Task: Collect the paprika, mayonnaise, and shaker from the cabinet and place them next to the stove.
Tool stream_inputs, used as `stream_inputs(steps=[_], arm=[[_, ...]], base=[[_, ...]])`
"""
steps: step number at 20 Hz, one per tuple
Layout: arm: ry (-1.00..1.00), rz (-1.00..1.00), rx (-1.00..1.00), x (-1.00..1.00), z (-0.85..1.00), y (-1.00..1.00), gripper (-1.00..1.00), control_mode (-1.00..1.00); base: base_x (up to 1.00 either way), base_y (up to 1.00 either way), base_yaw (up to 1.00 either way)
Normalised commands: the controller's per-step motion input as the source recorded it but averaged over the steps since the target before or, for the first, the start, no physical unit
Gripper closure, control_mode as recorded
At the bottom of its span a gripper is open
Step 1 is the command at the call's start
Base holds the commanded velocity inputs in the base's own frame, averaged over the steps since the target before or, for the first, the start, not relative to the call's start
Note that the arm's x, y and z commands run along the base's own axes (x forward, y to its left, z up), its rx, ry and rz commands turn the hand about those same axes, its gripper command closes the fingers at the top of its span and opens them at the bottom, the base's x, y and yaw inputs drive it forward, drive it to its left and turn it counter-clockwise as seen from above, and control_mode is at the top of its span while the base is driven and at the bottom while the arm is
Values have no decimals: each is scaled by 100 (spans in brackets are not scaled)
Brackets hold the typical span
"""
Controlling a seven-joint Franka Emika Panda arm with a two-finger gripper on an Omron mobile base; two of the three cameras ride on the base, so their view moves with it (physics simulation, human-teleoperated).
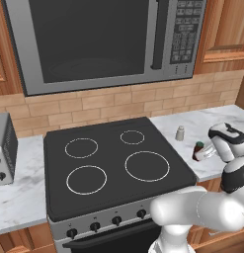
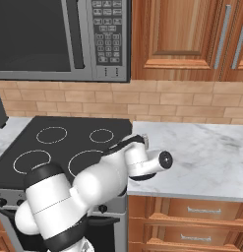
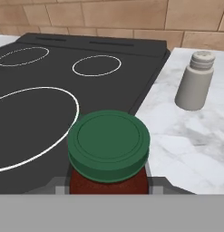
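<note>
I'm setting the paprika (image 3: 109, 156) on the counter (image 1: 212, 121) right of the stove (image 1: 113, 163), near the shaker (image 1: 180, 133); gripper (image 1: 208, 152) fingers clamp it. Next: let go, lift clear.

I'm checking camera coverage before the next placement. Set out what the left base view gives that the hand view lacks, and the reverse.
Left base view adds: the steel microwave above, the grey toaster oven at left, the row of dark stove knobs. Hand view adds: a close look down on the round green lid of the dark red spice jar, gripped between the jaws. Both share: the black glass cooktop, the pale grey shaker standing on the white marble counter, and that jar.
</note>
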Motion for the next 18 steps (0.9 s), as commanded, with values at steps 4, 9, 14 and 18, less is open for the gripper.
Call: stream_inputs(steps=[4, 9, 14, 18], arm=[[0, 0, -4, 20, -6, 0, 100, -100], [-1, 0, 0, 21, -14, -1, 100, -100], [-3, 1, 0, 14, -29, -4, 100, -100], [0, 1, 0, 14, -25, -11, 100, -100]], base=[[0, 0, 0], [0, 0, 0], [0, 0, 0], [0, 0, 0]])
